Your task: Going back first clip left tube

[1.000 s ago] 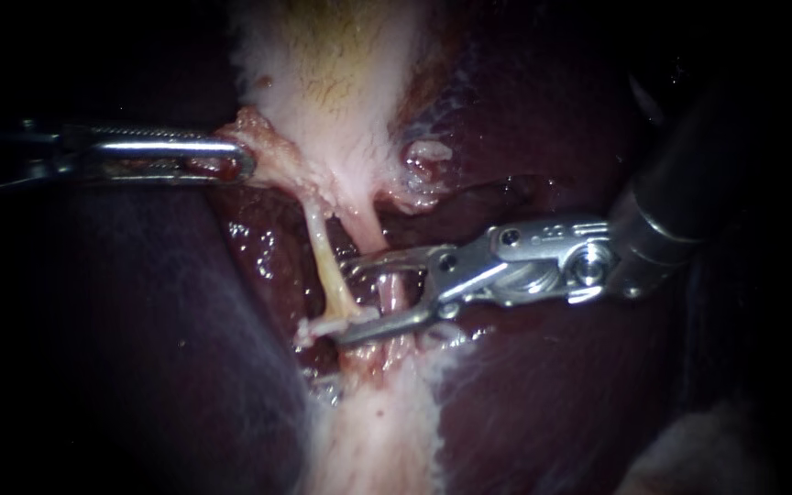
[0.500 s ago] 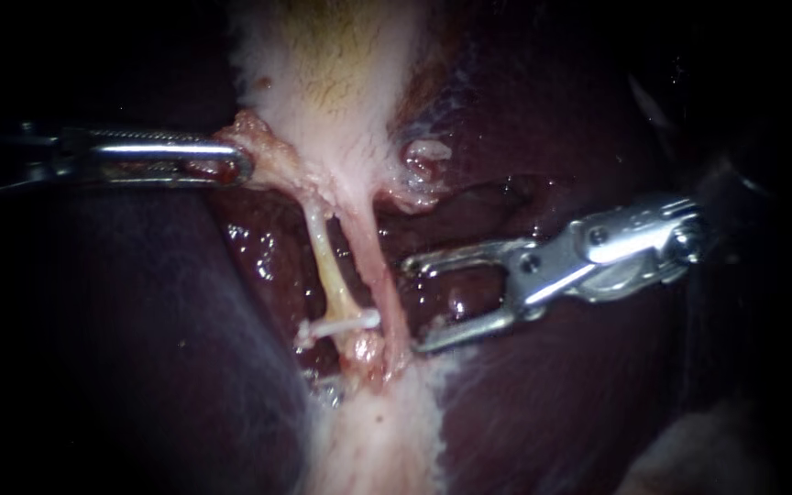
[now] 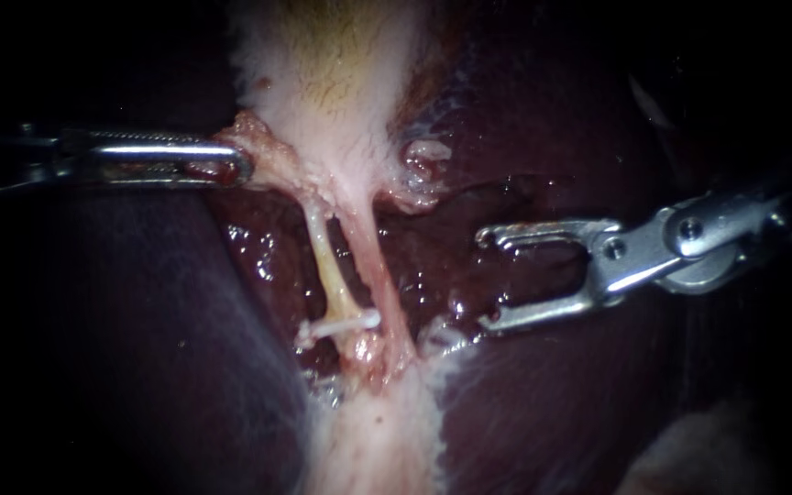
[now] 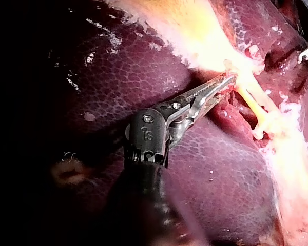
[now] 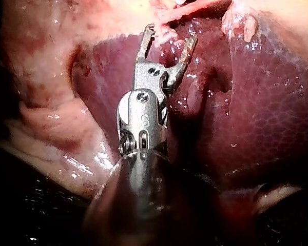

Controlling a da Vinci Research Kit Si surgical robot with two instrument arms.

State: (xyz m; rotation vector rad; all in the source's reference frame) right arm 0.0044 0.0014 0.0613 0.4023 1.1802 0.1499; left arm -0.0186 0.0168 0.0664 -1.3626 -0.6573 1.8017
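End effector of the right instrument (image 3: 488,280): jaws wide open and empty, mouth facing frame left, sitting centre-right over the liver (image 3: 543,403). The right wrist view agrees: open fork, nothing between the jaws.

The left instrument (image 3: 240,167) comes in from frame left, upper-middle. Its end effector is clamped on ragged tissue at the lower left edge of the gallbladder (image 3: 323,82).

The clip (image 3: 346,324) sits crosswise, low on the left tube (image 3: 325,261), centre of frame. Its right end is just at the right tube (image 3: 379,275).

Key geometry:
- The clip lies frame-left of the open end effector, with the right tube between them.
- There is a visible gap from the lower jaw tip to that tube.
- Both tubes run roughly top to bottom.
- The right shaft runs off toward the right edge, slightly up.

My read: a clean exit is straight back along the shaft, away from the tubes, and nothing looks hooked. The right instrument is the nearer one to the clip; the left is tied up holding tissue.
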